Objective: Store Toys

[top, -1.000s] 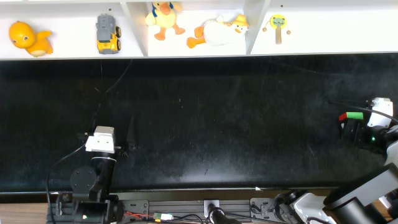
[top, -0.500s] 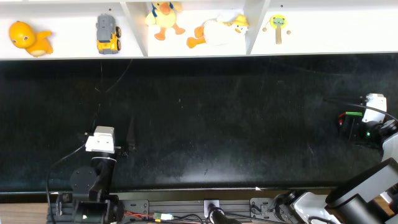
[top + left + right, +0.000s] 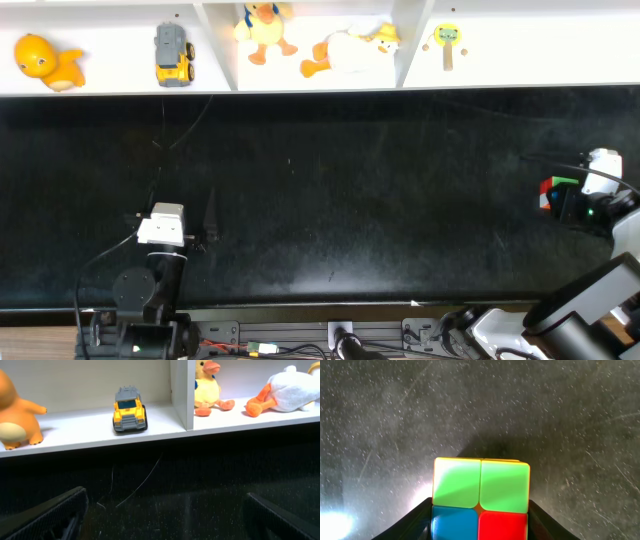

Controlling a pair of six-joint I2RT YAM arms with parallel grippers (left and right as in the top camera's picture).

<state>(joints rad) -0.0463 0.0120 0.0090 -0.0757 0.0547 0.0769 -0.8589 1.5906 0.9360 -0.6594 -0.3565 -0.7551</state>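
Right wrist view: jaws of the right gripper [image 3: 480,521] clamp a puzzle cube [image 3: 480,485] over the black bench [image 3: 395,415]; left gripper [image 3: 165,520] jaws gape wide, empty.

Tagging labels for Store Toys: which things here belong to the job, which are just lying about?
Job: puzzle cube in the right hand; shelf; stored orange figure, yellow truck, yellow plush duck, white plush duck, rattle.
Lying about: idle left hand, wiring along the front edge.

Top camera down on table [image 3: 350,200] and shelf [image 3: 110,62]; left wrist low toward same shelf; right wrist near tabletop
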